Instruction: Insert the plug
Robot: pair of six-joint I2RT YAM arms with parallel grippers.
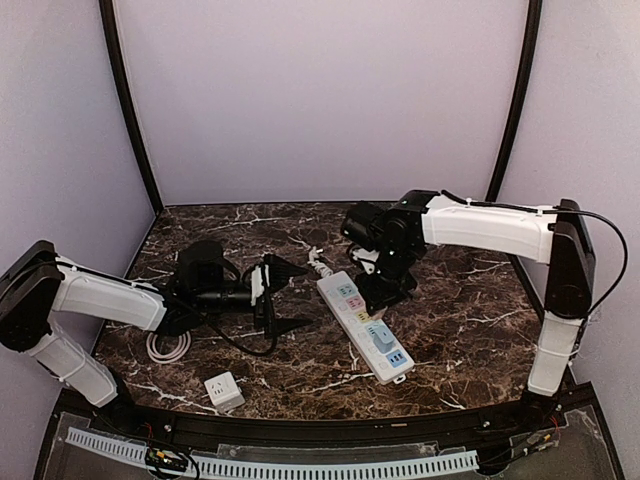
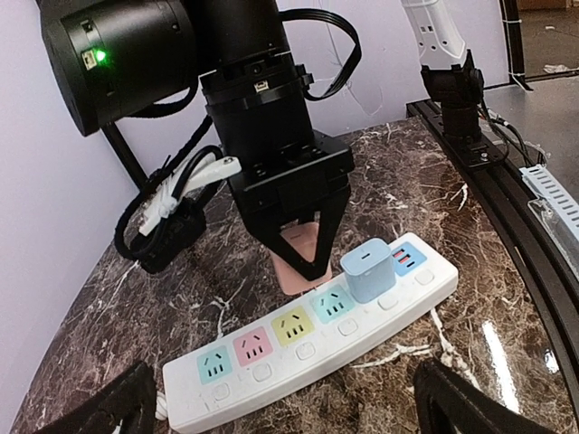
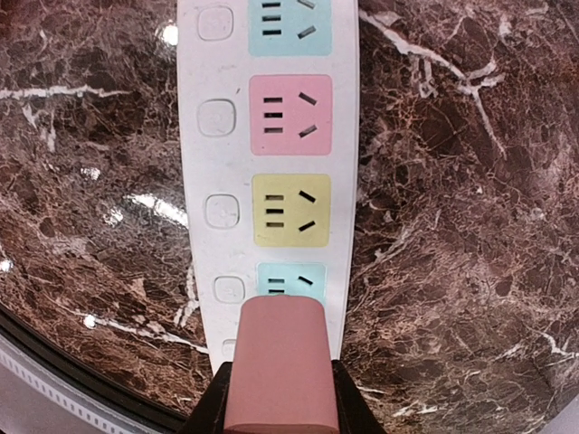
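Note:
My right gripper (image 3: 280, 402) is shut on a pink plug (image 3: 280, 366), holding it by its sides. The plug hangs just over the white power strip (image 3: 204, 163) and covers the near part of a teal socket (image 3: 291, 278). Seen from the left wrist, the pink plug (image 2: 303, 258) sits in the black fingers at the strip's (image 2: 308, 362) far edge, beside a blue plug (image 2: 369, 269) seated in the strip. My left gripper (image 1: 310, 296) is open and empty, left of the strip (image 1: 365, 325).
A white adapter (image 1: 223, 391) lies near the front edge, and a coiled white cable (image 1: 168, 345) rests under the left arm. The strip's cord (image 1: 318, 264) runs toward the back. Purple walls enclose the marble table (image 1: 470, 320).

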